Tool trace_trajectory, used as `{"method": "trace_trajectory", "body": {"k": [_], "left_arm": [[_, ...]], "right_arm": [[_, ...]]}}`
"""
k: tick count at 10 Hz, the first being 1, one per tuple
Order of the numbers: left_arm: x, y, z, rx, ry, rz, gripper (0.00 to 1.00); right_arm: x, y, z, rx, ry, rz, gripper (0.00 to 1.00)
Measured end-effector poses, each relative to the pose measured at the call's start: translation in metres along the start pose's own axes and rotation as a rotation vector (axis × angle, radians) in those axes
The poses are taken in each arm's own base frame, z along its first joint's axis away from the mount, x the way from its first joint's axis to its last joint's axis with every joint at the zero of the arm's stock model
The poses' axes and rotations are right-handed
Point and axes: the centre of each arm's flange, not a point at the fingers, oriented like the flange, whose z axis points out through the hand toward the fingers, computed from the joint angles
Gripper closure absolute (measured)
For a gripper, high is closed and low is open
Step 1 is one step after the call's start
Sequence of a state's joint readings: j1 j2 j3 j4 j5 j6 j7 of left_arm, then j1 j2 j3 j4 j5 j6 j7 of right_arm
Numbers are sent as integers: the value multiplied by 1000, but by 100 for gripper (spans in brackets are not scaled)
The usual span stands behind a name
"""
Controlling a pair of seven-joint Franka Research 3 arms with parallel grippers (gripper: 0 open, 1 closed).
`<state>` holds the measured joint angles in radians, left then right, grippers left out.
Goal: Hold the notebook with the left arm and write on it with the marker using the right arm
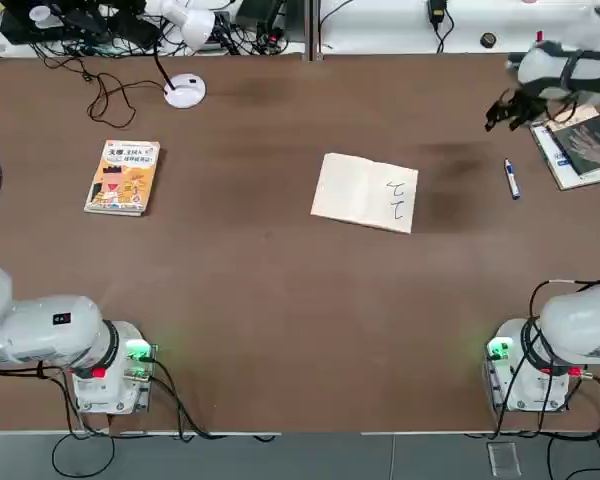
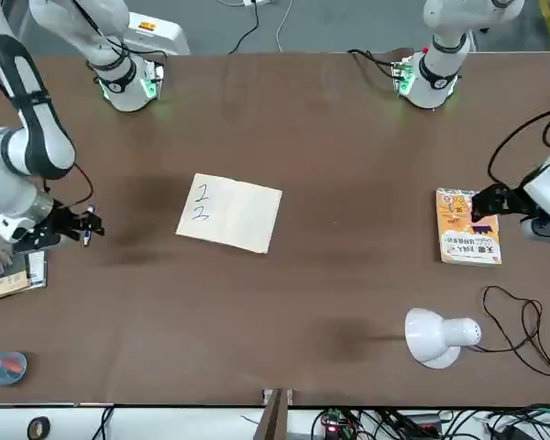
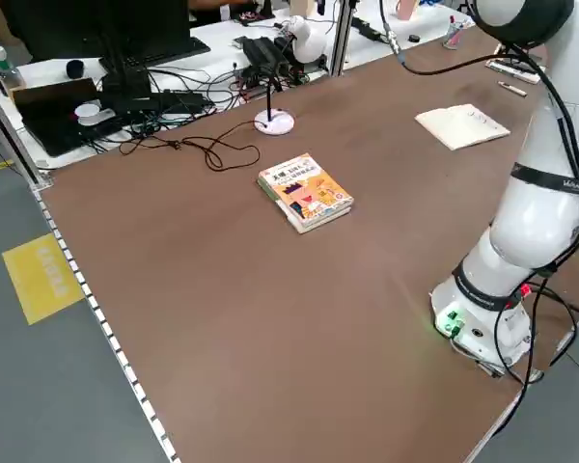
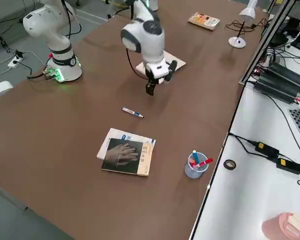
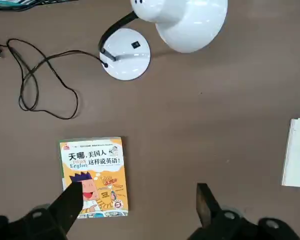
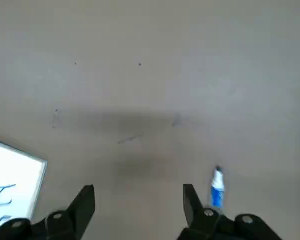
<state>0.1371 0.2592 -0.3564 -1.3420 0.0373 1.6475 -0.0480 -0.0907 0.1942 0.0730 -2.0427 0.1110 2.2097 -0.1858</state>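
Note:
The notebook (image 1: 365, 192) lies open and flat mid-table, with dark handwritten marks on its right page; no gripper touches it. To its right the blue and white marker (image 1: 511, 179) lies loose on the table. Raised above the table just beyond the marker, my right gripper (image 1: 502, 110) is open and empty. The right wrist view has the marker (image 6: 217, 187) beside one finger and a notebook corner (image 6: 12, 182) at the edge. At the table's left side my left gripper (image 2: 484, 203) hovers open over the orange-yellow book (image 2: 467, 225), far from the notebook.
A grey-covered book (image 1: 580, 145) lies at the far right, close to the marker. A clear cup of pens (image 4: 196, 165) stands near that table corner. A white desk lamp (image 2: 440, 335) with its round base (image 1: 185, 90) and cable sits at the back left.

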Motion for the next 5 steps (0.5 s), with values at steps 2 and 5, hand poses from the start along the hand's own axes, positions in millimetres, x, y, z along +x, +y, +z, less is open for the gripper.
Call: {"method": "trace_trajectory", "body": {"k": [2, 5], "left_arm": [[-8, 6, -7, 7, -22, 7, 0], [-23, 9, -19, 19, -65, 7, 0]], "right_arm": [[17, -17, -63, -54, -58, 24, 12], [24, -39, -144, -146, -50, 10, 1]]}}
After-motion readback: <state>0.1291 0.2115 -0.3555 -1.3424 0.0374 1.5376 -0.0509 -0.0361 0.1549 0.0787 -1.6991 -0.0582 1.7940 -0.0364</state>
